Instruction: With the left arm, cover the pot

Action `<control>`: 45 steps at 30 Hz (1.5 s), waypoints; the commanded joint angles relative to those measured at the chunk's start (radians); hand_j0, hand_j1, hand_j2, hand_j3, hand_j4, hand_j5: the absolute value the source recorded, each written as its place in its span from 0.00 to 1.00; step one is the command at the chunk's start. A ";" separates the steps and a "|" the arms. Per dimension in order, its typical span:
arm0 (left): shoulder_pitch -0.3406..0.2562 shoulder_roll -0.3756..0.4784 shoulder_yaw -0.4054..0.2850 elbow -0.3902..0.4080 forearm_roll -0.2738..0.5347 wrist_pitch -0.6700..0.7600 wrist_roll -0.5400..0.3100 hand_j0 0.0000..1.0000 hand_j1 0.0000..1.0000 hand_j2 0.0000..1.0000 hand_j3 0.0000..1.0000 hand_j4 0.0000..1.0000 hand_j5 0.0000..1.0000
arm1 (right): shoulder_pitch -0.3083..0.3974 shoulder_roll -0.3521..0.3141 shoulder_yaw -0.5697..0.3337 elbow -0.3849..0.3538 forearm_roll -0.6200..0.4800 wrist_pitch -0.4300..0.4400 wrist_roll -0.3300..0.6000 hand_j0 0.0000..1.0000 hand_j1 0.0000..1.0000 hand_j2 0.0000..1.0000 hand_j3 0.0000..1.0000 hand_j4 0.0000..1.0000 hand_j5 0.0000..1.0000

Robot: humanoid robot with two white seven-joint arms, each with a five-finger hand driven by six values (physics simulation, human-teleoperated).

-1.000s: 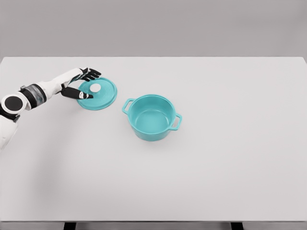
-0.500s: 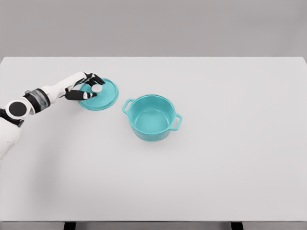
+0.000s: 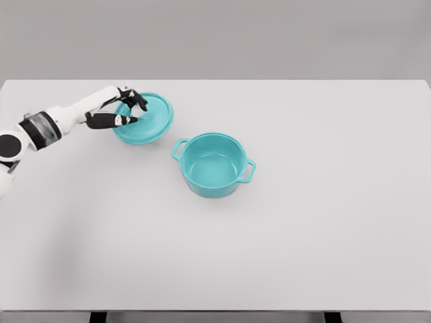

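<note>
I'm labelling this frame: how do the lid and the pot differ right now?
The lid is a shallow disc, while the pot is deep and open-topped. The left hand grips the lid at its knob; nothing touches the pot. The lid looks lifted and tilted; the pot stands upright on the table. The pot has two side handles. Both are teal.
</note>
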 commanded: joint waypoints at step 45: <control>-0.009 -0.056 -0.205 -0.294 -0.041 0.033 0.010 0.49 0.49 0.49 0.49 0.49 0.49 | 0.000 0.000 0.000 0.000 0.001 -0.001 0.000 1.00 1.00 1.00 1.00 1.00 1.00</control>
